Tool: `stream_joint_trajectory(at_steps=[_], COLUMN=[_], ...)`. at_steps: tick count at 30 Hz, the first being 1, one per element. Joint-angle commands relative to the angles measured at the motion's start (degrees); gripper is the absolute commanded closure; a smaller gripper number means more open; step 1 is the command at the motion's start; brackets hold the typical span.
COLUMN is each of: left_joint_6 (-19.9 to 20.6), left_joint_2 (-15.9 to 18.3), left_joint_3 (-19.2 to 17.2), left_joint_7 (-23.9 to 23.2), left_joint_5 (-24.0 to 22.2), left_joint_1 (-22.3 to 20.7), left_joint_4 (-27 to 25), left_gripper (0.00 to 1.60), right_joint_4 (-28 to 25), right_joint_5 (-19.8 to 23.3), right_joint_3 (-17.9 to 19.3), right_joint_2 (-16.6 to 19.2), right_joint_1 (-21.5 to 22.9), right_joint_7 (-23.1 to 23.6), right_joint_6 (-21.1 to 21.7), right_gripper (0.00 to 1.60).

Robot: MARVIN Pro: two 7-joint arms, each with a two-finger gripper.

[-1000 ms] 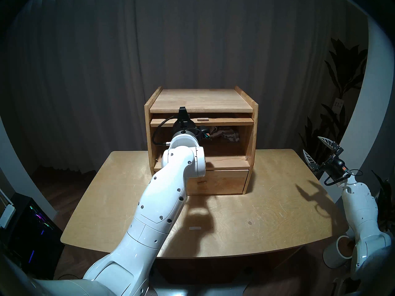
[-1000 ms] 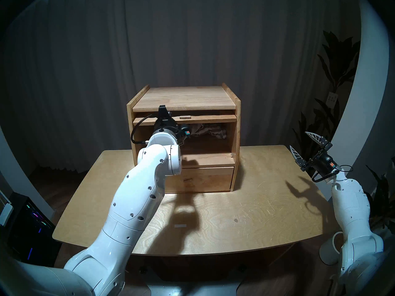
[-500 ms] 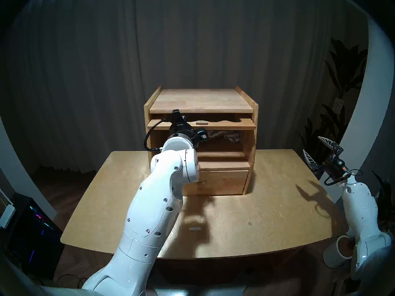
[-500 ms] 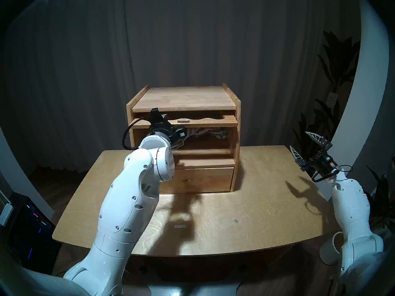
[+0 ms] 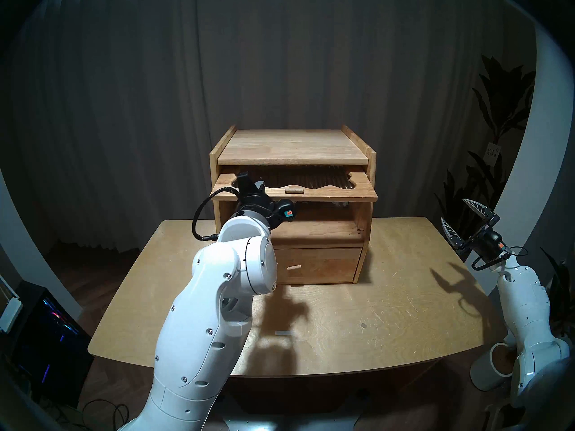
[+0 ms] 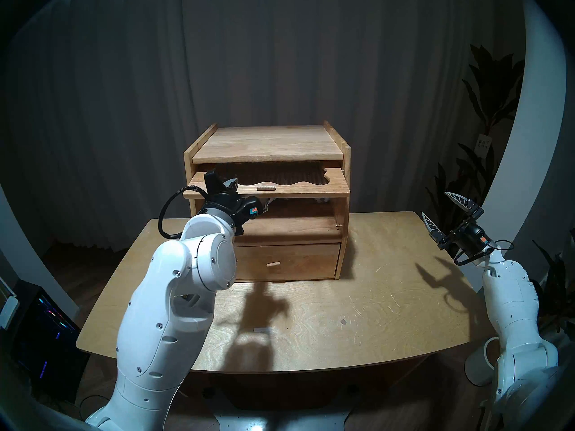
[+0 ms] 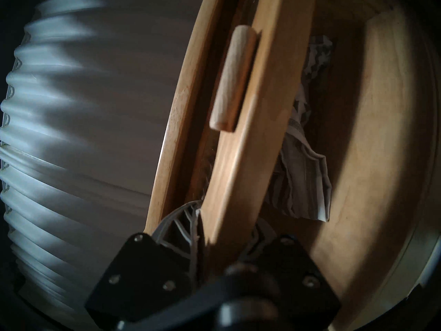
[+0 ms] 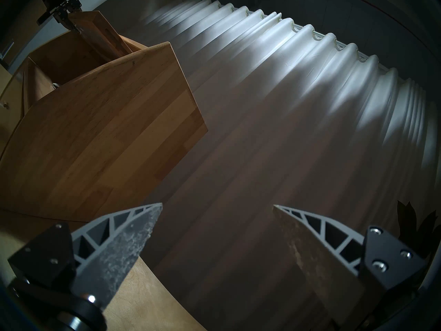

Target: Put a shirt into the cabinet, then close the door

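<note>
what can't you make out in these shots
- Shirt: head views show only a sliver under the door; its far end is dark in the left wrist view.
- Left gripper: shut on the door's edge; one finger hidden behind the panel.
- Drawer: contents hidden by its front.
- Right gripper: open, cabinet interior mostly cut off.
</note>
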Motion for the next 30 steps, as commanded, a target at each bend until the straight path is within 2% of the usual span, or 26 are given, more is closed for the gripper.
stream_joint_trajectory(at_steps=[1,4,8,9,13,14,16,20,24,30], left_joint_6=[1.28,1.46,1.16,0.78,0.23,0.24,0.24,-0.14,-1.13,-1.59], left_joint_2=[1.92,2.37,2.07,1.61,1.14,0.68,0.48,-0.13,1.41,3.59], left_joint_3=[-2.12,-2.24,-1.81,-1.04,-0.11,0.43,0.62,1.79,2.52,3.63], left_joint_7=[-0.13,0.58,2.28,5.06,8.25,10.49,10.49,15.56,19.06,24.62], left_joint_5=[-1.01,-2.04,-2.58,-2.43,-2.22,-2.37,-2.15,-1.84,0.20,1.75], left_joint_1=[5.86,8.49,10.04,9.35,8.26,7.80,7.31,6.47,7.22,11.36], left_joint_4=[-5.92,-8.97,-9.35,-7.62,-5.69,-4.43,-3.96,-2.34,-3.23,-4.34], left_gripper=[1.60,1.60,1.60,1.60,1.60,1.60,1.60,1.60,1.60,1.60], right_joint_4=[-0.67,-0.66,-0.64,-0.63,-0.64,-0.64,-0.65,-0.65,-0.64,-0.62], right_joint_5=[0.34,0.41,0.49,0.52,0.46,0.46,0.45,0.37,0.18,0.07], right_joint_3=[0.11,0.16,0.22,0.25,0.20,0.19,0.18,0.12,-0.03,-0.10], right_joint_2=[0.28,0.28,0.26,0.26,0.27,0.27,0.27,0.28,0.29,0.30], right_joint_1=[0.61,0.64,0.67,0.68,0.66,0.66,0.65,0.62,0.55,0.53], right_joint_7=[2.21,2.45,2.70,2.79,2.58,2.56,2.51,2.24,1.53,1.24], right_joint_6=[-0.13,-0.13,-0.13,-0.13,-0.13,-0.13,-0.13,-0.13,-0.13,-0.13], right_gripper=[0.00,0.00,0.00,0.00,0.00,0.00,0.00,0.00,0.00,0.00])
